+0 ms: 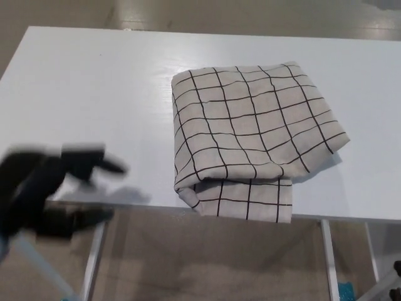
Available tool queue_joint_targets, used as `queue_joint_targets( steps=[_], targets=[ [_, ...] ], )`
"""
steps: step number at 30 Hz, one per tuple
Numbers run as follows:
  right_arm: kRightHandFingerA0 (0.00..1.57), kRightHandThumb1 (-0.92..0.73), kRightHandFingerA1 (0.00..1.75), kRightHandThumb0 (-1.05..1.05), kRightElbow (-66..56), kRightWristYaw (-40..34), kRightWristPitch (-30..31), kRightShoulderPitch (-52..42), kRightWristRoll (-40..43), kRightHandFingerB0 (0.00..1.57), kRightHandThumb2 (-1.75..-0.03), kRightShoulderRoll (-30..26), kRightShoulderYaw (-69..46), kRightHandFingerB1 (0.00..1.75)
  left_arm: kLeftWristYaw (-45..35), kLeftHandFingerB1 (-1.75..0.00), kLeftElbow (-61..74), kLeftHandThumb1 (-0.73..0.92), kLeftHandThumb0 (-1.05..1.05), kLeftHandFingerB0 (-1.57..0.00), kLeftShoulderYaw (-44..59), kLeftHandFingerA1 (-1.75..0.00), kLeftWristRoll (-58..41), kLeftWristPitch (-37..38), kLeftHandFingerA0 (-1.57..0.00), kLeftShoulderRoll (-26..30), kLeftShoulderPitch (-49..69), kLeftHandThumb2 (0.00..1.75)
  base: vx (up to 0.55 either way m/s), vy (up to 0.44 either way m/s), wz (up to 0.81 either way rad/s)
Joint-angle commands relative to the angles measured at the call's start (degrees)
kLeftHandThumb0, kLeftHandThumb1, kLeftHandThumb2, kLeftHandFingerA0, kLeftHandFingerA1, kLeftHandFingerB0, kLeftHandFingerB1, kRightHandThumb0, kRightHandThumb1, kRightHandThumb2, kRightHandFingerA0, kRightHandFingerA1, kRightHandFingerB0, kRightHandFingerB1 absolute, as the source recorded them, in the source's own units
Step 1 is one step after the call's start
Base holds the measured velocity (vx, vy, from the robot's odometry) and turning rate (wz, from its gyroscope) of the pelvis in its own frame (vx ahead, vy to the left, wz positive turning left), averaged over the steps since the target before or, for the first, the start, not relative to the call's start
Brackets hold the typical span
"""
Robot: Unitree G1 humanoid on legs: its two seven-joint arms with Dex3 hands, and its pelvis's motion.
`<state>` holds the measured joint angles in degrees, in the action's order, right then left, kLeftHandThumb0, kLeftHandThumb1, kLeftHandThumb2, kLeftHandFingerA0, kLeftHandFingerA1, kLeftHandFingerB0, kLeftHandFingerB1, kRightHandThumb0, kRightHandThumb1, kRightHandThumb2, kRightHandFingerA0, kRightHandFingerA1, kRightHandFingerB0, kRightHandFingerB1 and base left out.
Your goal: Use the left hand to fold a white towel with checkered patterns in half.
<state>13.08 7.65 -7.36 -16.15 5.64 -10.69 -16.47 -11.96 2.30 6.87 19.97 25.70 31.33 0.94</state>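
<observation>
The white towel with black checks (250,138) lies folded over on the white table (94,94), right of centre. Its lower layer sticks out at the near edge and hangs slightly over the table's front. My left hand (53,188) is a black motion-blurred shape at the lower left, by the table's front edge and well apart from the towel. Its fingers (94,162) look spread and nothing is held in them. My right hand just shows at the lower right edge.
The table's front edge (156,210) runs across the lower part of the picture, with white table legs (329,257) and a light wooden floor (207,263) beneath. Bare tabletop stretches to the towel's left.
</observation>
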Motion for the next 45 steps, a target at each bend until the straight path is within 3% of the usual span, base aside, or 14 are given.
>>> queue_joint_targets(
  steps=[1, 3, 6, 9, 15, 16, 17, 20, 21, 24, 36, 37, 39, 45],
  targets=[
    [0.46, -0.71, 0.41, -0.47, -3.56, -1.41, 0.72, -3.2, 5.14, 0.56, -0.62, 0.09, -5.87, 0.43, -18.22, -0.58, -7.65, 0.65, -0.64, -0.8, 9.4, -0.79, -42.43, 2.94, -1.05, -12.35, 29.31, 0.6, 0.0, 0.0, 0.0],
    [0.46, -0.71, 0.41, -0.47, -3.74, -1.3, 1.39, -3.13, 5.3, 0.56, -0.62, -0.11, -6.21, 0.43, -25.64, -0.69, -4.35, 0.56, -0.78, -0.82, 10.63, -0.94, -47.84, -12.21, -1.06, -9.95, 30.01, 0.94, 0.0, 0.0, 0.0],
    [0.46, -0.71, 0.41, -0.47, -3.61, -1.34, 2.15, -2.67, 5.19, 0.56, -0.62, -0.25, -6.33, 0.43, -30.43, -0.61, -4.25, 0.63, -0.75, -0.91, 11.7, -0.91, -49.17, -23.54, -1.12, -6.39, 29.18, 0.59, 0.0, 0.0, 0.0],
    [0.47, -0.71, 0.41, -0.46, -2.76, -1.81, 1.99, -2.31, 3.96, 0.56, -0.62, 0.16, -5.6, 0.43, -27.03, -0.71, -9.82, 0.49, -0.74, -0.88, 12.47, -0.95, -44.91, -21.21, -1.11, -8.17, 26.18, 0.91, 0.0, 0.0, 0.0],
    [0.49, -0.71, 0.41, -0.46, -2.27, -1.5, -0.51, -4.76, 2.04, 0.56, -0.62, 2.18, -3.74, 0.43, -18.55, -0.64, -29.38, 0.51, -0.81, -0.89, 13.95, -0.79, -32.47, -8.41, -1.08, -10.29, 18.1, 0.76, 0.0, 0.0, 0.0],
    [0.49, -0.71, 0.41, -0.46, -2.33, -1.16, -0.79, -5.42, 2.22, 0.56, -0.62, 2.69, -3.43, 0.43, -17.36, -0.62, -31.8, 0.57, -0.83, -0.79, 14.04, -0.76, -31.23, -7.09, -1.0, -10.46, 17.33, 0.97, 0.0, 0.0, 0.0],
    [0.49, -0.71, 0.41, -0.46, -2.59, -0.79, -0.85, -6.28, 2.15, 0.56, -0.62, 3.28, -2.76, 0.43, -16.39, -0.46, -35.57, 0.67, -0.76, -0.69, 14.1, -0.5, -29.87, -5.61, -0.77, -10.42, 15.83, 0.61, 0.0, 0.0, 0.0],
    [0.49, -0.71, 0.41, -0.45, -2.85, -0.14, -1.05, -7.81, 1.87, 0.55, -0.62, 4.27, -1.47, 0.42, -15.13, -0.41, -42.56, 0.65, -0.77, -0.55, 14.16, -0.44, -27.61, -2.91, -0.59, -10.12, 13.01, 0.62, 0.0, 0.0, 0.0],
    [0.49, -0.71, 0.41, -0.44, -2.75, 0.16, -1.13, -8.47, 1.61, 0.53, -0.62, 4.66, -0.78, 0.42, -14.48, -0.49, -45.1, 0.57, -0.79, -0.42, 13.92, -0.53, -26.52, -2.33, -0.44, -9.8, 11.94, 0.96, 0.0, 0.0, 0.0],
    [0.44, -0.72, 0.4, -0.43, -2.15, 1.76, -0.34, -9.09, 1.75, 0.48, -0.62, 4.77, 0.52, 0.4, -12.1, -0.48, -49.35, 0.58, -0.84, -0.37, 12.92, -0.44, -23.68, -3.79, -0.23, -9.25, 9.17, 0.94, 0.0, 0.0, 0.0],
    [0.41, -0.74, 0.4, -0.44, -0.48, 1.46, 1.45, -6.95, 0.52, 0.45, -0.62, 3.07, 1.67, 0.39, -11.83, -0.36, -56.71, 0.64, -0.78, -0.42, 12.57, -0.38, -23.54, -2.96, -0.39, -9.7, 3.4, 0.62, 0.0, 0.0, 0.0],
    [0.42, -0.74, 0.4, -0.44, 0.33, 0.69, 1.45, -5.68, 0.11, 0.45, -0.62, 3.06, 1.78, 0.39, -12.33, -0.5, -57.03, 0.57, -0.8, -0.41, 12.51, -0.46, -24.06, -3.12, -0.29, -9.99, 2.44, 0.93, 0.0, 0.0, 0.0],
    [0.42, -0.74, 0.4, -0.44, 0.48, 0.51, 1.68, -5.29, 0.01, 0.45, -0.62, 2.93, 1.87, 0.39, -12.59, -0.38, -57.57, 0.64, -0.77, -0.44, 12.38, -0.38, -24.25, -2.81, -0.38, -10.0, 1.9, 0.64, 0.0, 0.0, 0.0],
    [0.41, -0.75, 0.4, -0.45, 1.29, 0.82, 1.55, -5.46, -0.23, 0.44, -0.63, 2.42, 2.11, 0.39, -13.07, -0.52, -57.7, 0.52, -0.71, -0.42, 11.26, -0.49, -23.78, -1.06, -0.32, -9.68, 1.84, 0.93, 0.0, 0.0, 0.0]
  ],
)
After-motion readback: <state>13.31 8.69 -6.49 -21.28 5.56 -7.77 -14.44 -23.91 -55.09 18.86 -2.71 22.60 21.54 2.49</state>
